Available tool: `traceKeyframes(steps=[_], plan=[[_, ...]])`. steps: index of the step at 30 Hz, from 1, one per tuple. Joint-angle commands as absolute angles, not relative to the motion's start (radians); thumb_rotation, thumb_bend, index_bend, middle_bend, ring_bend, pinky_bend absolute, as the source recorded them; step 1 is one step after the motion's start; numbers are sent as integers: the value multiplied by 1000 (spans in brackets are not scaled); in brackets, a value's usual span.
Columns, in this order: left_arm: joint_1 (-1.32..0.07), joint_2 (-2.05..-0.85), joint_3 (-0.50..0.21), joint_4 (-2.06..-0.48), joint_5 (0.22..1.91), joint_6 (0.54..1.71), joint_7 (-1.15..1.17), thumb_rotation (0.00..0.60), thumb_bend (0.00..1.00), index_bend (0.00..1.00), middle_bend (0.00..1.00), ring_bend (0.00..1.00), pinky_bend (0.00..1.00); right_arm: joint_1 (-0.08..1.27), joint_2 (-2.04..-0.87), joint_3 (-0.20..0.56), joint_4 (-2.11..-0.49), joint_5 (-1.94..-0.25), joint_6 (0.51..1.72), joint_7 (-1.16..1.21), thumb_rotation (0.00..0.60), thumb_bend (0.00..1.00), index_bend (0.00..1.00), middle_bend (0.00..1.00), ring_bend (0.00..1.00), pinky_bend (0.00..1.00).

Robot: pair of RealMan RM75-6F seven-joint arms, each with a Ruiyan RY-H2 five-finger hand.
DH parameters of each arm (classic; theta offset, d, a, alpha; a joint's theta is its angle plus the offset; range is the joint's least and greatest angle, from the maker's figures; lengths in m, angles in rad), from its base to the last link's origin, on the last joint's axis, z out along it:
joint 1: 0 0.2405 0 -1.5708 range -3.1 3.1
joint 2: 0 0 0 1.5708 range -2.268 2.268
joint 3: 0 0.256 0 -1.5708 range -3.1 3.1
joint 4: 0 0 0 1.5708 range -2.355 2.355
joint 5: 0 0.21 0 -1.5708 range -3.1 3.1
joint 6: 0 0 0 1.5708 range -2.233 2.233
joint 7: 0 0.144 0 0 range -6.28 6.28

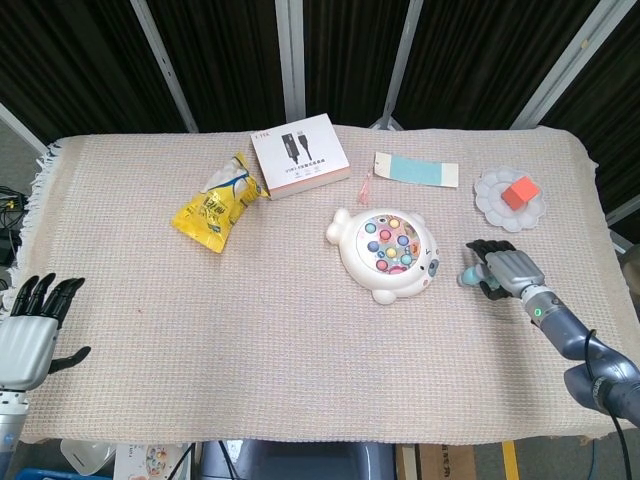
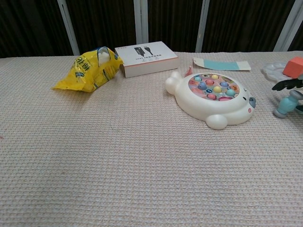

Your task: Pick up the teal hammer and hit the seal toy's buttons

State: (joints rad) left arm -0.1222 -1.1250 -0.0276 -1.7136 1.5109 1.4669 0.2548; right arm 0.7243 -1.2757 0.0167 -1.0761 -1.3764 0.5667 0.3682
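Teal hammer (image 1: 468,276) lies on table cloth (image 1: 300,340) just right of seal toy (image 1: 387,254), under right hand (image 1: 508,272), whose fingers arch over it; grasp cannot be told. Left hand (image 1: 28,330) idle off left edge, fingers spread, holding nothing. Behind toy: white box (image 1: 298,155), yellow snack bag (image 1: 217,205), teal card (image 1: 416,170), plate (image 1: 490,205) with orange block (image 1: 518,192)
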Motion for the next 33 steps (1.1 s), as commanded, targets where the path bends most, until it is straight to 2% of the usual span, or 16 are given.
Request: traceKeyframes(steps=[1, 8, 16, 19, 21, 27, 30, 33], plan=[[-122, -1125, -28, -1714, 1512, 1468, 254, 600, 86, 115, 120, 9, 14, 724, -1268, 20, -1087, -1372, 566, 360, 600, 533, 0, 10, 0, 0], [-121, -1125, -30, -1714, 1512, 1471, 252, 600, 86, 113, 120, 9, 14, 698, -1217, 26, -1150, -1369, 620, 330, 600, 533, 0, 0, 0, 0], [-125, -1137, -38, -1702, 1518, 1480, 239, 600, 86, 109, 123, 9, 14, 622, -1103, 44, -1314, -1349, 764, 294, 600, 534, 0, 0, 0, 0], [-120, -1146, -41, -1692, 1525, 1496, 231, 600, 86, 110, 125, 9, 14, 550, -1073, 68, -1391, -1330, 912, 283, 600, 533, 0, 4, 0, 0], [-117, -1150, -40, -1685, 1530, 1503, 224, 600, 86, 109, 126, 9, 14, 479, -1076, 83, -1435, -1323, 1064, 236, 600, 533, 0, 8, 0, 0], [-108, -1156, -30, -1668, 1545, 1516, 200, 600, 86, 110, 126, 9, 14, 306, -1136, 61, -1495, -1348, 1389, 60, 600, 533, 0, 6, 0, 0], [-104, -1157, -26, -1661, 1557, 1527, 192, 600, 86, 110, 125, 9, 7, 244, -1169, 46, -1503, -1370, 1486, 40, 600, 533, 0, 6, 0, 0], [-99, -1158, -24, -1656, 1569, 1539, 183, 600, 86, 108, 118, 8, 0, 208, -1181, 32, -1500, -1386, 1523, 33, 600, 533, 0, 6, 0, 0]])
